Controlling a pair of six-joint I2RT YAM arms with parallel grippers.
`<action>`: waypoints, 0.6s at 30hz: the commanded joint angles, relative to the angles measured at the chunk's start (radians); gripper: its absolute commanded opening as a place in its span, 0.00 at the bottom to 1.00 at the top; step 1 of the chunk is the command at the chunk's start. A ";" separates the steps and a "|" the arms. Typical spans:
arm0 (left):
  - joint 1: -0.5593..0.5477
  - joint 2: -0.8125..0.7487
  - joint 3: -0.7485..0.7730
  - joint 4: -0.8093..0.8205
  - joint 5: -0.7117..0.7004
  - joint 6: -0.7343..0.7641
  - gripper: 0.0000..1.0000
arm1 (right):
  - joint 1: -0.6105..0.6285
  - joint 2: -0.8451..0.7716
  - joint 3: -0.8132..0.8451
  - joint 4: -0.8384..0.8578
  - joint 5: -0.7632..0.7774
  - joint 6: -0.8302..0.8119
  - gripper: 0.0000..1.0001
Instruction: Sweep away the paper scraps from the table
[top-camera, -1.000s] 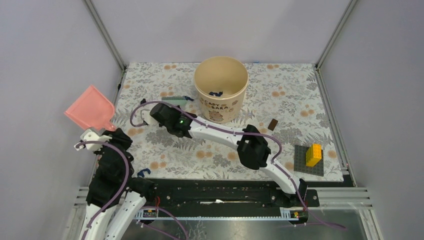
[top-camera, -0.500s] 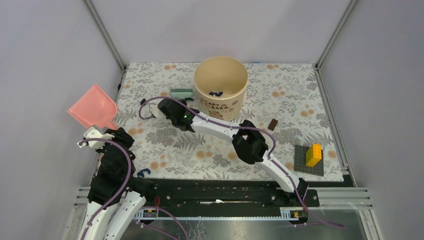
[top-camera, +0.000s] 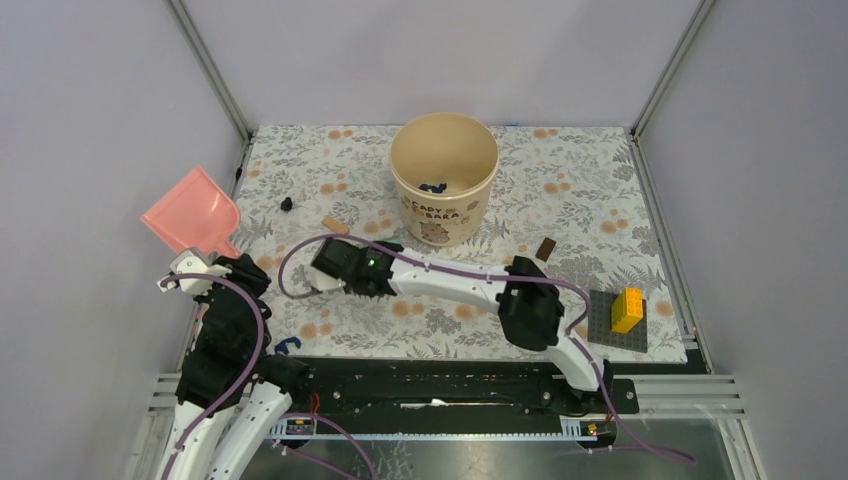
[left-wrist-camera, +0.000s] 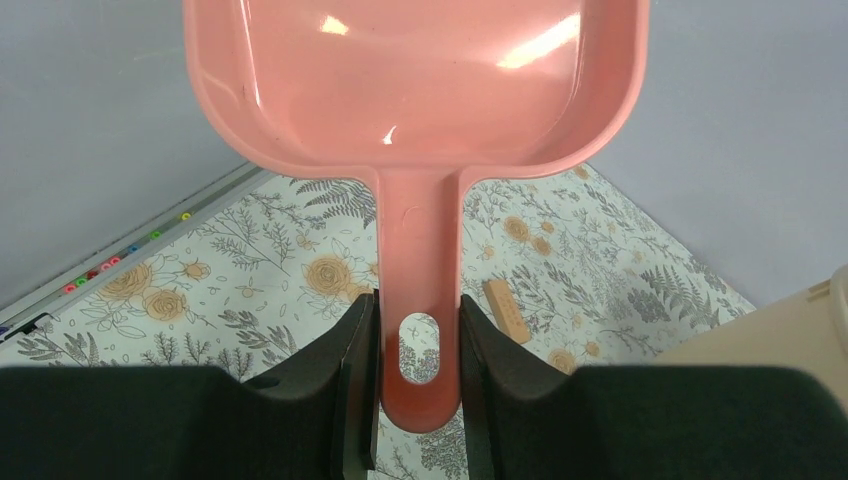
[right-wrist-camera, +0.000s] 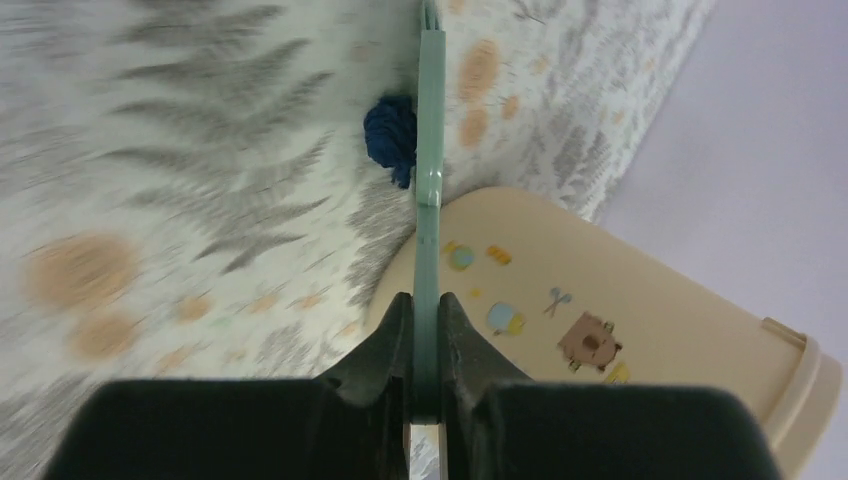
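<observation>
One dark blue paper scrap (top-camera: 287, 204) lies on the flowered table (top-camera: 560, 190) at the back left. Another shows in the right wrist view (right-wrist-camera: 391, 134), beside the tip of a thin green brush (right-wrist-camera: 429, 150). More scraps (top-camera: 432, 186) lie inside the beige bucket (top-camera: 480, 190). My right gripper (top-camera: 322, 268) is shut on the brush handle (right-wrist-camera: 428, 330); the brush is hidden under the wrist in the top view. My left gripper (top-camera: 205, 262) is shut on the handle (left-wrist-camera: 418, 340) of the pink dustpan (top-camera: 190, 212), holding it raised over the table's left edge.
A tan block (top-camera: 337, 225) lies left of the bucket and also shows in the left wrist view (left-wrist-camera: 505, 310). A small brown block (top-camera: 545, 248) lies right of the bucket. A dark grey baseplate (top-camera: 605, 325) with yellow bricks (top-camera: 628, 308) sits front right. Walls enclose the table.
My right arm has pulled back from beside the bucket toward the front, uncovering the scrap and the tan block. The dustpan has shifted slightly right and lower.
</observation>
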 joint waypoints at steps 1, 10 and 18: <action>-0.003 0.019 -0.008 0.063 0.017 0.019 0.00 | 0.095 -0.119 -0.018 -0.300 -0.098 0.120 0.00; -0.003 0.010 -0.005 0.058 -0.002 0.009 0.00 | 0.118 -0.194 0.057 -0.166 -0.067 0.036 0.00; -0.003 -0.028 0.009 0.008 -0.073 -0.065 0.00 | 0.115 -0.232 -0.137 0.321 -0.095 -0.255 0.00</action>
